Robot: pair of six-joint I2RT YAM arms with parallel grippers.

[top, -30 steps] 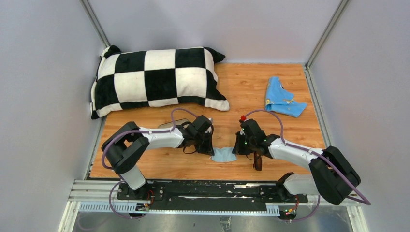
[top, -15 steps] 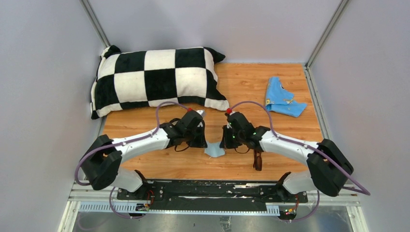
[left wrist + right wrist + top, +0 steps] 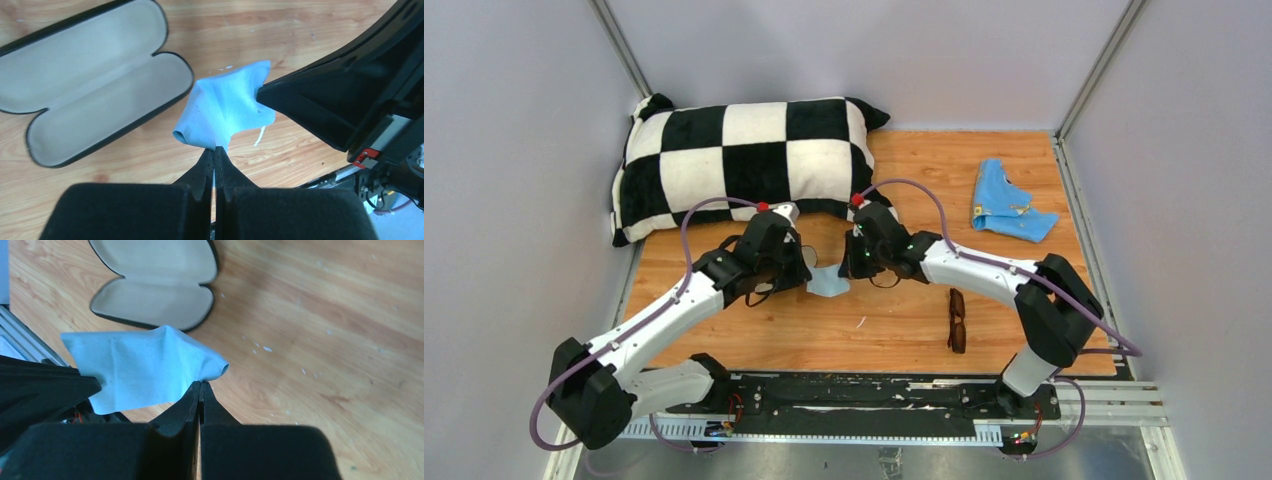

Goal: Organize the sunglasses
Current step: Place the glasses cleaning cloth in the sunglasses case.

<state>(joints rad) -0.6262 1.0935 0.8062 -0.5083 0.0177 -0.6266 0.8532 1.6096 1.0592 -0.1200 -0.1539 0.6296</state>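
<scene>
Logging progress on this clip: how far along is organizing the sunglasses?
Done: the case lies open on the table. In hand: the left gripper and right gripper each pinch the small blue cloth, held between them. Left: the sunglasses lie on the wood outside the case, which probably needs filling and closing.

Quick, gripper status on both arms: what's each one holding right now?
Left gripper: closed, pinching one corner of the small light-blue cloth.
Right gripper: closed on the same cloth's opposite corner.

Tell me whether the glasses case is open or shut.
Open: the case lies flat with both beige-lined halves facing up, nothing inside them.
</scene>
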